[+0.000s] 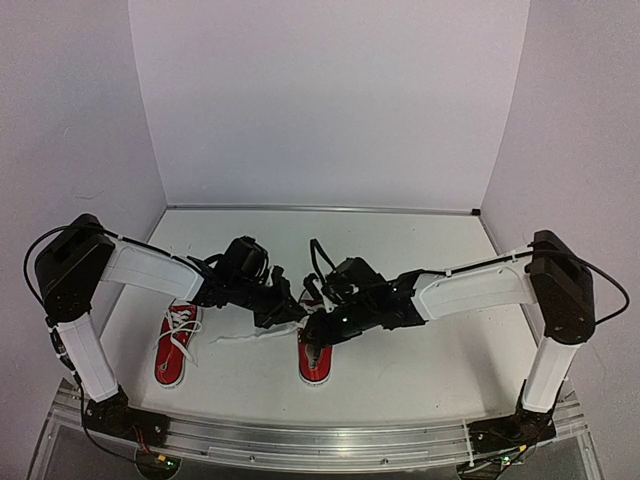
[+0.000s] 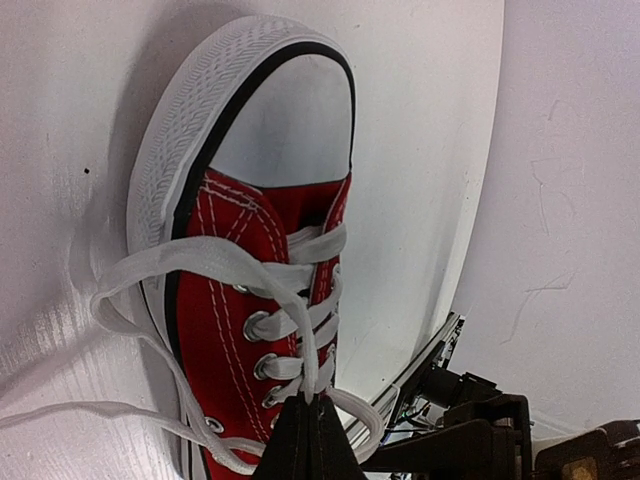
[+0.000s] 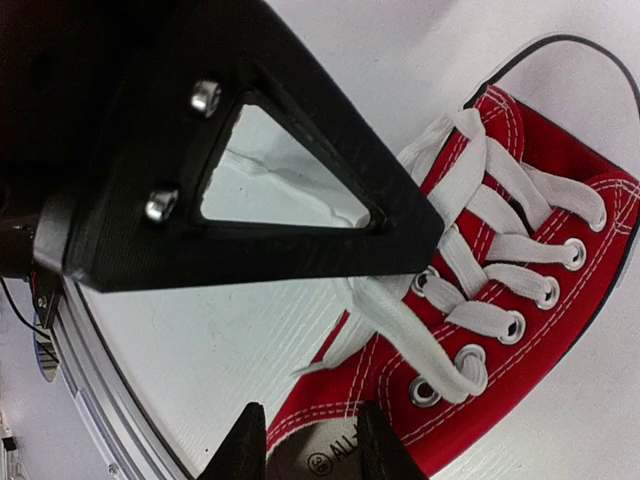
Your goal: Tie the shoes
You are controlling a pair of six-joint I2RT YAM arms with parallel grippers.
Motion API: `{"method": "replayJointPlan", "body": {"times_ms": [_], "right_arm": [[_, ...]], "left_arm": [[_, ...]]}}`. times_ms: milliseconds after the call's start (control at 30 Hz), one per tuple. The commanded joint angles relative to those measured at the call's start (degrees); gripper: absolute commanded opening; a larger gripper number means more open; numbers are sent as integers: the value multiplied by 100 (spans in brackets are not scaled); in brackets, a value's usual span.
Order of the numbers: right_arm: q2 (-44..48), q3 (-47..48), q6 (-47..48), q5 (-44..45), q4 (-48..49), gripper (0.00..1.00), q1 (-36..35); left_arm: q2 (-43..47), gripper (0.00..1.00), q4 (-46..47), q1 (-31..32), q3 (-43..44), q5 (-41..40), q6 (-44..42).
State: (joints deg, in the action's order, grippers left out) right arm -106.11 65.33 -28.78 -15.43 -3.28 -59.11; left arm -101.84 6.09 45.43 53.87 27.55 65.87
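Note:
Two red sneakers lie heels toward me: one (image 1: 174, 350) at the left with loose laces, one (image 1: 314, 362) in the middle. Both grippers hang over the middle shoe. My left gripper (image 1: 288, 306) is shut on a white lace strand (image 2: 312, 340) that rises from the upper eyelets of this shoe (image 2: 225, 300); its fingertips (image 2: 310, 420) meet on the lace. My right gripper (image 3: 310, 450) is open, its fingers (image 3: 245, 445) straddling the shoe's heel opening, holding nothing. The left gripper's black finger (image 3: 250, 255) crosses that view above the laced shoe (image 3: 560, 340).
A loose lace end (image 1: 240, 340) trails left on the white table between the shoes. The metal rail (image 1: 330, 440) runs along the near edge. White walls close in the back and both sides. The right arm's parts (image 2: 470, 430) show near the rail.

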Motion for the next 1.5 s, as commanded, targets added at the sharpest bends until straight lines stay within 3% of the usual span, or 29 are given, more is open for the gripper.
{"method": "replayJointPlan", "body": {"times_ms": [0, 467, 767, 900, 1033, 1167, 1367, 1467], "right_arm": [[-225, 285, -81, 257, 124, 29, 9], [-542, 618, -182, 437, 137, 28, 6], [-223, 363, -311, 770, 120, 0, 8], [-3, 220, -335, 797, 120, 0, 11], [363, 66, -347, 746, 115, 0, 5], [803, -135, -340, 841, 25, 0, 8], [1164, -449, -341, 930, -125, 0, 7], [1277, -596, -381, 959, -166, 0, 5]], "left_arm": [[175, 0, 223, 15, 24, 117, -15], [261, 0, 375, 13, -135, 142, 30], [398, 0, 298, 10, -222, 72, -41], [456, 1, 43, 4, -178, 20, -261], [703, 22, -588, -97, -69, -236, -741], [1321, 52, -1471, -338, -208, -889, -1381], [2236, 76, -3042, -447, -185, -2489, -2739], [2329, 80, -3597, -462, -80, -2764, -3437]]}}
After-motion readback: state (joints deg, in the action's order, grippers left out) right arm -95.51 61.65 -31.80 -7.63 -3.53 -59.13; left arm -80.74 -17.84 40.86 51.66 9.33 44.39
